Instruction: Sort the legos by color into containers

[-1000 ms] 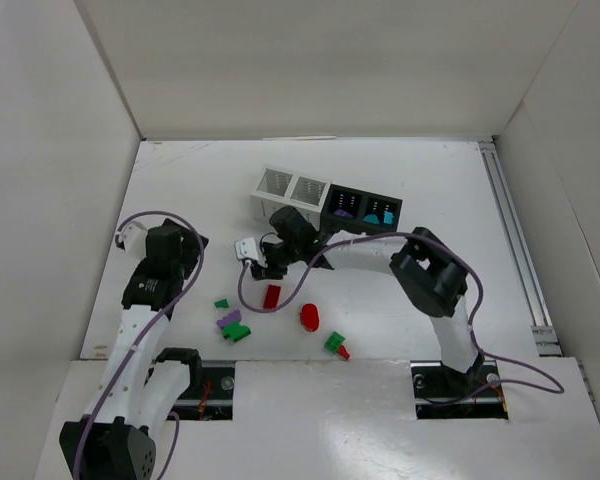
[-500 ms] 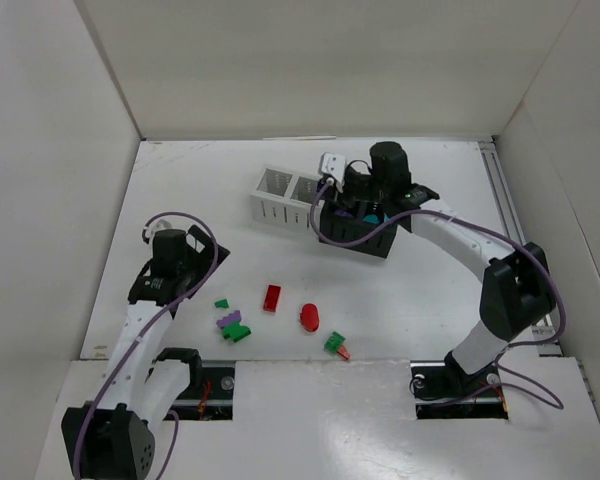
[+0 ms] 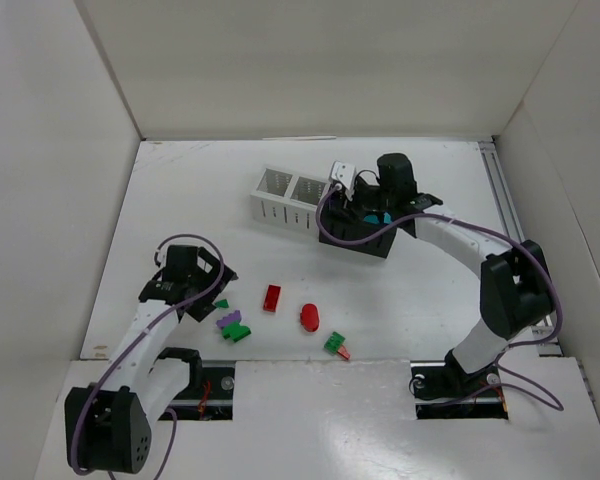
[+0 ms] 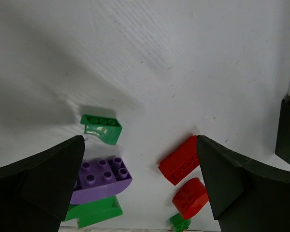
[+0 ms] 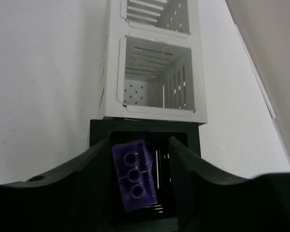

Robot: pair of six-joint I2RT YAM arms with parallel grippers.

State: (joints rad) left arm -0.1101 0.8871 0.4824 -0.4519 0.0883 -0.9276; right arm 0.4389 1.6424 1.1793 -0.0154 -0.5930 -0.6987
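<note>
Purple brick (image 5: pixel 134 176) sits between the fingers of the right hand (image 5: pixel 139 141), over the black cup (image 5: pixel 150 126) that adjoins the white ones in the joined row of containers (image 3: pixel 320 205). Fingers are parted wider than the brick, with a gap showing on one side, so I judge it let go. Whether it lies on the cup floor or leans on a finger I cannot tell. Risk here: if the brick clings to that finger, lifting away could carry it back out or flick it over the rim into the white cup (image 5: pixel 157 79) next door. If the fingertips are below the rim, a sideways pull could drag the whole light row across the bench (image 3: pixel 180 190). Right arm is stretched far forward, wrist bent down over the black end of the row. Left arm is folded short, wrist tipped down. Left hand (image 4: pixel 140 141) is spread wide and holds nothing, hovering above the loose pieces. Green wedge (image 4: pixel 102 128) lies between its fingers, toward one side, just apart from the purple block (image 4: pixel 101 176), which touches a second green piece (image 4: pixel 94 210). Risk there: closing off-centre may shove the wedge into the purple block, or pinch both colours at once. Red brick (image 4: pixel 180 159) and red oval (image 4: pixel 190 198) lie close to the other finger and could get nudged.
</note>
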